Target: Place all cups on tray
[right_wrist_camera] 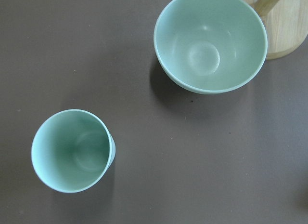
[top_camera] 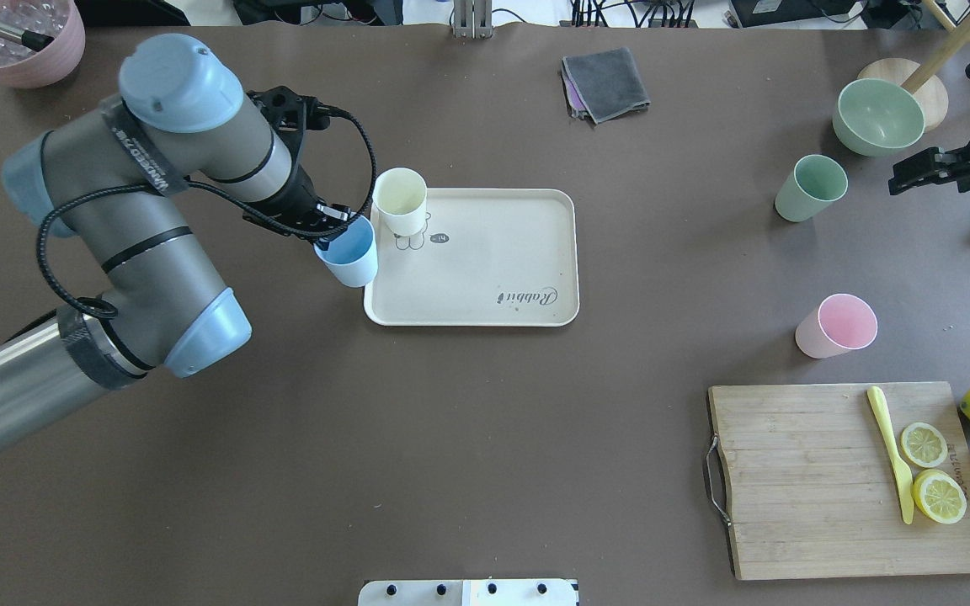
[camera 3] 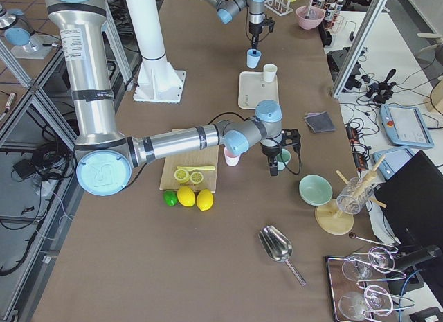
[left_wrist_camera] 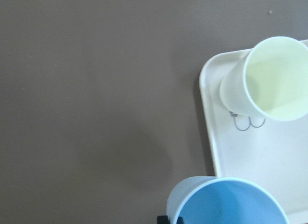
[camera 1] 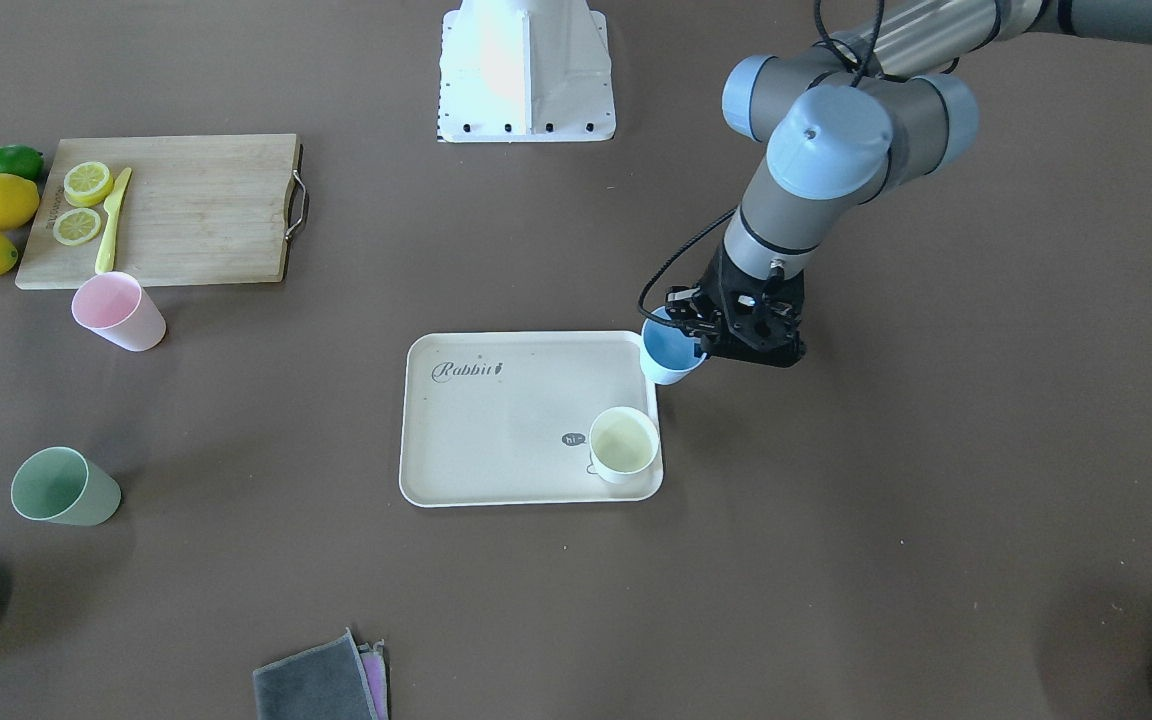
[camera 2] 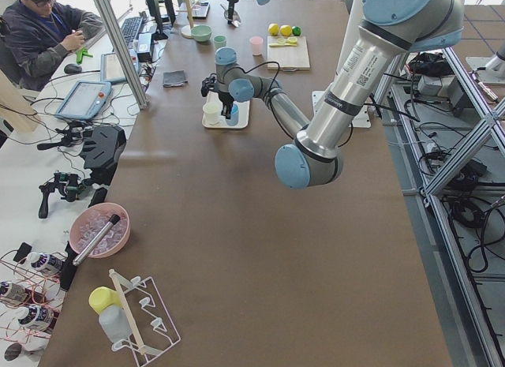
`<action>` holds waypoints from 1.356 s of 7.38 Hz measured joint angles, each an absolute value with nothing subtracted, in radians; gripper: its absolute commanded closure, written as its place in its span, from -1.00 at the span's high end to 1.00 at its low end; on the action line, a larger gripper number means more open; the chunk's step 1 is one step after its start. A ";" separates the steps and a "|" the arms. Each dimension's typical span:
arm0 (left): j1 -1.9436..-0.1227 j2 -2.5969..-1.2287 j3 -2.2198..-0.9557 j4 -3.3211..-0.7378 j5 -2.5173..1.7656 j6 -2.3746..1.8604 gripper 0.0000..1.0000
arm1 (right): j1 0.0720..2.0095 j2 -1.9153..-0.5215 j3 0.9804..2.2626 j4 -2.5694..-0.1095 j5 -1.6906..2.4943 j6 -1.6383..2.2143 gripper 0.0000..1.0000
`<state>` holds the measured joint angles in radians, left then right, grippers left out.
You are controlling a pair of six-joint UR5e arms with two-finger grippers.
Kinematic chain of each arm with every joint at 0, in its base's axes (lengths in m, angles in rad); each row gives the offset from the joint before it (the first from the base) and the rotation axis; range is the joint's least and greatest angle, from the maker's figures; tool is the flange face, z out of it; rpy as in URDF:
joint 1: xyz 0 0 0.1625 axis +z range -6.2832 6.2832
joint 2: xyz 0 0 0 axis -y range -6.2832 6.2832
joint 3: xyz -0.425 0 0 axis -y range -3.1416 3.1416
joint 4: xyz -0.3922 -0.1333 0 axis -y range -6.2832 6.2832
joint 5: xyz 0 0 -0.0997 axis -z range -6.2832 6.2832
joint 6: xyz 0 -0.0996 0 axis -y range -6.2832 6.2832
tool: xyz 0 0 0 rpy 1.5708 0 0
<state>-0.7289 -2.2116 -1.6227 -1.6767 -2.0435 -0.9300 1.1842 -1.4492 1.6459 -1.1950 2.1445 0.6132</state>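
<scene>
My left gripper (top_camera: pixel 329 231) is shut on the rim of the light blue cup (top_camera: pixel 349 252) and holds it lifted beside the left edge of the cream tray (top_camera: pixel 485 278). The cup also fills the bottom of the left wrist view (left_wrist_camera: pixel 231 202). The cream-yellow cup (top_camera: pixel 400 200) stands upright in the tray's far left corner. The sage green cup (top_camera: pixel 810 188) and the pink cup (top_camera: pixel 837 326) stand on the table at the right. My right gripper (top_camera: pixel 914 175) hovers near the green cup (right_wrist_camera: pixel 72 149); it is wide open.
A green bowl (top_camera: pixel 877 116) stands just behind the green cup. A wooden cutting board (top_camera: pixel 813 480) with lemon slices and a yellow knife lies at the near right, with lemons beside it. A grey cloth (top_camera: pixel 605 82) lies at the back, and a pink bowl (top_camera: pixel 18 42) at the far left.
</scene>
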 measured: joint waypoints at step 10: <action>-0.893 -2.107 -1.653 -1.749 -2.119 -0.740 0.96 | 1.155 -1.300 1.501 -1.196 2.139 0.652 0.87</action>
